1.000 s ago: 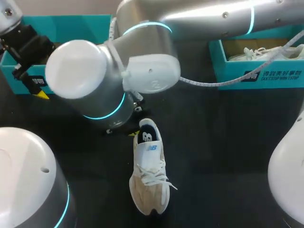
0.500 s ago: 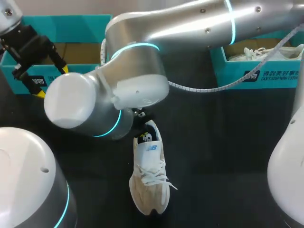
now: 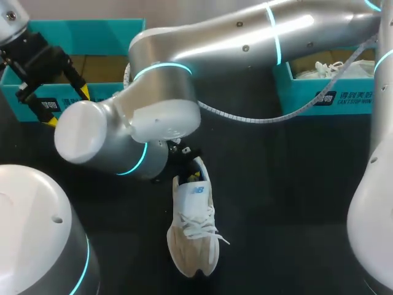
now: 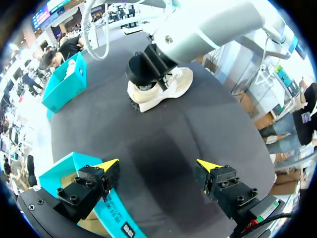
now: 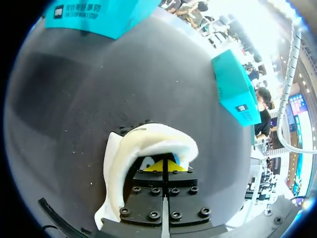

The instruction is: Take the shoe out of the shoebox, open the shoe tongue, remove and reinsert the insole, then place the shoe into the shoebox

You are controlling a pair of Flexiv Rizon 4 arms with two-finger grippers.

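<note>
A beige and white shoe lies on the black table, toe toward the front edge. My right arm reaches across from the right, and its gripper is at the shoe's heel. In the right wrist view this gripper is shut, its yellow tips together inside the opening behind the white heel collar. What lies between the tips is hidden. My left gripper hangs open over the front wall of the teal shoebox at the back left, far from the shoe. Nothing is between its fingers.
A second teal shoebox at the back right holds another pale shoe. A coiled cable hangs from my right arm over the table's middle. Bare black table lies right of the shoe.
My right arm's wrist has swung left and down, bringing its shut gripper into the shoe's heel opening, which now hides the dark insole. The left arm has not moved.
</note>
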